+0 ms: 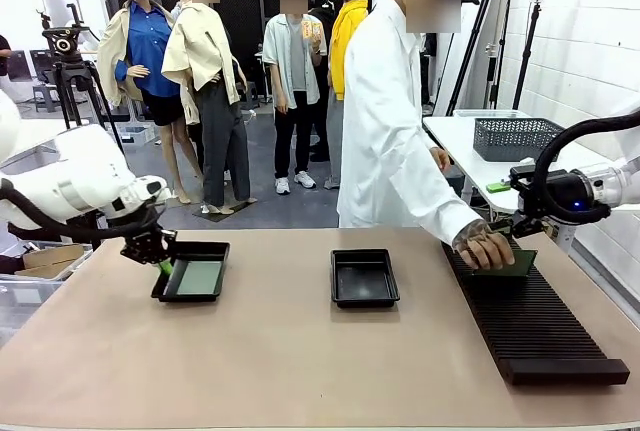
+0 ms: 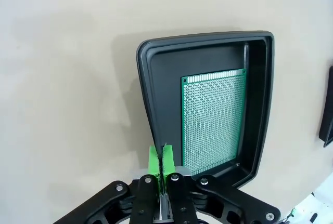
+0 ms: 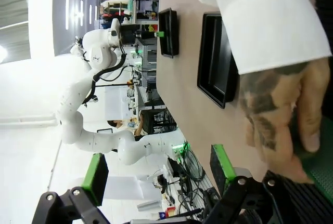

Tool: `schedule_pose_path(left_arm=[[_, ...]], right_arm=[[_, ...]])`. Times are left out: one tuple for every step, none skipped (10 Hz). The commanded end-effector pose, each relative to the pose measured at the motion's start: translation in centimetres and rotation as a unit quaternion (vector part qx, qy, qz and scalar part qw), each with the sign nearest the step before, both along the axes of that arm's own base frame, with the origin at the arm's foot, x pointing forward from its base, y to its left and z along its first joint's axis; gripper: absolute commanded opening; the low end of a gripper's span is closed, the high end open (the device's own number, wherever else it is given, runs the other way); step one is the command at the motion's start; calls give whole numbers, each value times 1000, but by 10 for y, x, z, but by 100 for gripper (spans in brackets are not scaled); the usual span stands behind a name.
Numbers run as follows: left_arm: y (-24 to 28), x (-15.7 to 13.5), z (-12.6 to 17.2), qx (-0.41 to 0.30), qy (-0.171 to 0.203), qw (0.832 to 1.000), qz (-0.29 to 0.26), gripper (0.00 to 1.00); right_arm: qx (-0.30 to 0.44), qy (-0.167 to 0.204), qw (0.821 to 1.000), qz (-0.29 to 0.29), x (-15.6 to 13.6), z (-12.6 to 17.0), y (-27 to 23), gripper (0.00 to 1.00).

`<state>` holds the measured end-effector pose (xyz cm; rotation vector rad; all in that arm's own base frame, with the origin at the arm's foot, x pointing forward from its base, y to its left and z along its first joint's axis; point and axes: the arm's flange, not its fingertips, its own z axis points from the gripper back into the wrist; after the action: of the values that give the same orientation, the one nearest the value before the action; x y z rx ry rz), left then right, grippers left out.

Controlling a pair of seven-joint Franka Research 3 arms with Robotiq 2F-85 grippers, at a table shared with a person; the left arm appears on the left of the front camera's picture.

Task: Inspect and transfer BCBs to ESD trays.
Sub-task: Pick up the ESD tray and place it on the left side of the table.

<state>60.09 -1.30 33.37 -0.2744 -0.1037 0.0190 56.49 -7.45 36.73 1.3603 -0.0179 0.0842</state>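
Boards sit at two spots. One lies flat in the left tray [image 1: 215, 247], well left of the empty tray [image 1: 364, 254], with its long side along that tray's long wall. The other board [image 1: 522, 263] is on the rack [image 1: 540, 331], right of the empty tray. A person's hand [image 1: 488, 248] covers most of it, so I cannot tell its long axis.

My right gripper [image 1: 520, 226] hangs just beyond that hand with its fingers spread wide and nothing between them. This arm is much nearer the rack board, which lies off to the side of its fingers.

My left gripper [image 1: 165, 264] is pressed together on the left tray's wall. It is astride the left tray's left rim, beside the board [image 2: 213, 120] inside.

I judge the next carry is mine on the right, leftward to the empty tray.
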Motion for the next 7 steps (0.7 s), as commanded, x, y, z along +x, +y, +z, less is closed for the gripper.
schedule_pose_path(left_arm=[[27, -7, 2, -18, -9, 1000, 20, 0], [36, -2, 1, -26, -8, 999, 32, 0], [40, 2, -1, -30, -5, 999, 30, 0], [40, 3, -3, -27, -1, 999, 30, 0], [39, 6, -4, -23, -2, 999, 28, 0], [42, 10, -3, -17, -5, 1000, 25, 0], [48, 5, -2, -18, -3, 999, 29, 0]], right_arm=[[-18, 5, 1000, -6, -49, 2, -8, 100], [-12, 12, 1000, -10, -68, 1, -13, 100], [2, 12, 1000, -19, -90, 2, -22, 100], [21, 17, 999, -27, -112, 0, -33, 100], [36, 13, 999, -30, -123, 1, -38, 100], [58, 6, 998, -38, -130, -1, -45, 100], [90, -2, 995, -50, -139, 0, -52, 100]])
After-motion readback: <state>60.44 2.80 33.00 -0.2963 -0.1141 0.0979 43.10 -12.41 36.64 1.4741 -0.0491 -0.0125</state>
